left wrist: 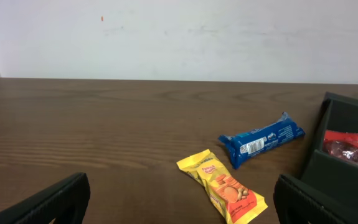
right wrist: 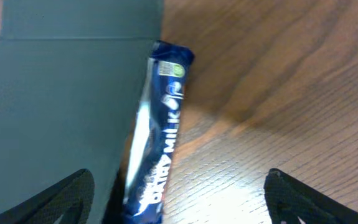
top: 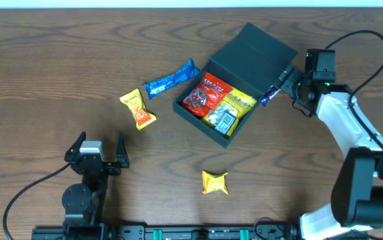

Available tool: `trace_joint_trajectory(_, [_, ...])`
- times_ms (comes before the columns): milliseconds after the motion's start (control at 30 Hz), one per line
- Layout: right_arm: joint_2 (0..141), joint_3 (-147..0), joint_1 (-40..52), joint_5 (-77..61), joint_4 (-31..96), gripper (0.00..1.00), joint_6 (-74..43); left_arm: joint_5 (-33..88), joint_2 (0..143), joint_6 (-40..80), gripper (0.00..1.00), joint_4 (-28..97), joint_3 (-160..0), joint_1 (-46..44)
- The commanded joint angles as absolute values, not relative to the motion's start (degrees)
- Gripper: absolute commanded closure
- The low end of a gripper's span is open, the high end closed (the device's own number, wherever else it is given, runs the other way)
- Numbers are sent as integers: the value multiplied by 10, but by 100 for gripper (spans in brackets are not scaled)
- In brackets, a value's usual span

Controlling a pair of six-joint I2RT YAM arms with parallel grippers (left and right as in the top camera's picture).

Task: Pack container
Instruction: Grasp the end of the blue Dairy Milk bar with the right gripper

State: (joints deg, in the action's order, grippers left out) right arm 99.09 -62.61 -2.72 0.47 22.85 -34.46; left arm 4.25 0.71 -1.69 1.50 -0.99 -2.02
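Lying diagonally, the open container (top: 251,57) stretches from near-left to far-right.

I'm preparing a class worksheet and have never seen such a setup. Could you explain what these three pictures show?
Two robot arms sit at a wooden table. One picture looks down from above; the other two come from a camera on each wrist. An open dark box already contains a red packet and a yellow packet. Outside it lie a blue packet, an orange-yellow packet and a small yellow packet. The right end effector is open above a dark blue bar beside the box, not gripping it. The left end effector is open and empty.
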Motion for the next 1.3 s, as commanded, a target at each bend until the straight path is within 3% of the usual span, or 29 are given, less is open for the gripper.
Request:
trace_joint_trajectory(0, [1018,-629,-31,11,228,15,-364,49,6,-17,5,40,-3,-19])
trace_joint_trajectory(567, [1071,-629,-21,10,171,28,-377,49,6,-17,5,40,-3,-19])
trace_joint_trajectory(1000, [1098,-629,-14,-2,160,52,-392,49,6,-17,5,40,-3,-19])
trace_joint_trajectory(1267, [1101,-629,-14,-2,148,56,-392,49,6,-17,5,40,-3,-19])
